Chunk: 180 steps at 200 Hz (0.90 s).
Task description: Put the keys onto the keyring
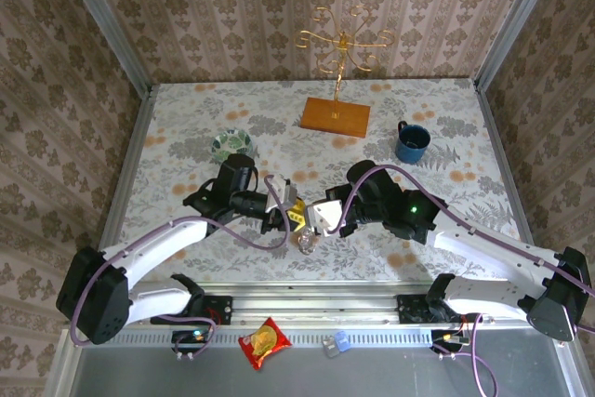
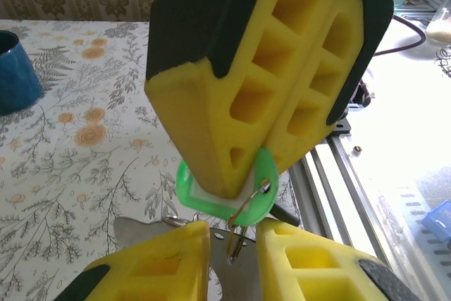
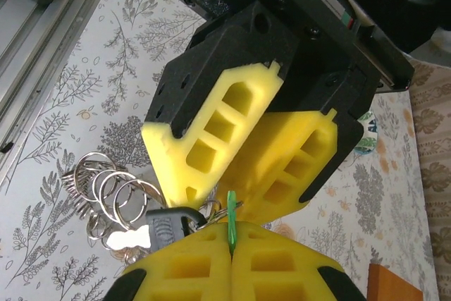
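Top external — floral-print table (image 1: 446, 137), damask-papered walls (image 1: 232, 16), right hand (image 1: 314, 222) pinching green key (image 2: 259, 192) tag

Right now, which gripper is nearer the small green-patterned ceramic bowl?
Left. The left gripper is right of the bowl and closer to the arm bases. The right gripper, shut on the green key tag, faces it from farther right.

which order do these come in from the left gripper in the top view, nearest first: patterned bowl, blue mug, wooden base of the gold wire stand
Measured from the left gripper in the top view:
1. patterned bowl, just behind it and to the left.
2. wooden base of the gold wire stand, farther back, slightly right.
3. blue mug, well off to the right at the back.
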Each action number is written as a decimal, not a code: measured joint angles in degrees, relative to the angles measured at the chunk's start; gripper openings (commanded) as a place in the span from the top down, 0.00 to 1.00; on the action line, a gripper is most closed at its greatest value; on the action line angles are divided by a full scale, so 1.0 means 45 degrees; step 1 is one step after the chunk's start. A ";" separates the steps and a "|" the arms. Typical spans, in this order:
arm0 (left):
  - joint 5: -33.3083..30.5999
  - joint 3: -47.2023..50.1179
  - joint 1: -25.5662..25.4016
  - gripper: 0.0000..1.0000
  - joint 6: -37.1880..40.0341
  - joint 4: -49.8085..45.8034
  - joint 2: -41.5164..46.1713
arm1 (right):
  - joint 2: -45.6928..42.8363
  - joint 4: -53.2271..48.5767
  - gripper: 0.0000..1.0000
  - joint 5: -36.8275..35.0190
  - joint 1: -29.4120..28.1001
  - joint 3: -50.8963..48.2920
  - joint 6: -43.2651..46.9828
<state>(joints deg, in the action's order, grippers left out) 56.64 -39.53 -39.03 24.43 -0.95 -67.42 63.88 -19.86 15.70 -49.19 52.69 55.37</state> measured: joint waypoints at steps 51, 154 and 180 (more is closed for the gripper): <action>0.0015 0.0005 0.0000 0.99 -0.0219 0.0233 -0.0058 | -0.0005 0.0044 1.00 -0.0010 0.0000 0.0000 -0.0044; -0.0403 0.0199 -0.0073 1.00 -0.0180 0.0515 0.0403 | -0.0835 -0.0019 1.00 -0.0879 0.0257 -0.0398 -0.1073; -0.0699 0.0408 -0.0097 1.00 -0.0180 0.0816 0.0568 | -0.1010 -0.0015 1.00 -0.1161 0.0267 -0.0641 -0.1413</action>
<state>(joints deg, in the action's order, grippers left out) 53.49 -37.69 -39.46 23.62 2.72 -64.86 59.33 -19.92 10.48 -47.99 49.80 49.01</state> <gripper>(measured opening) 0.065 0.063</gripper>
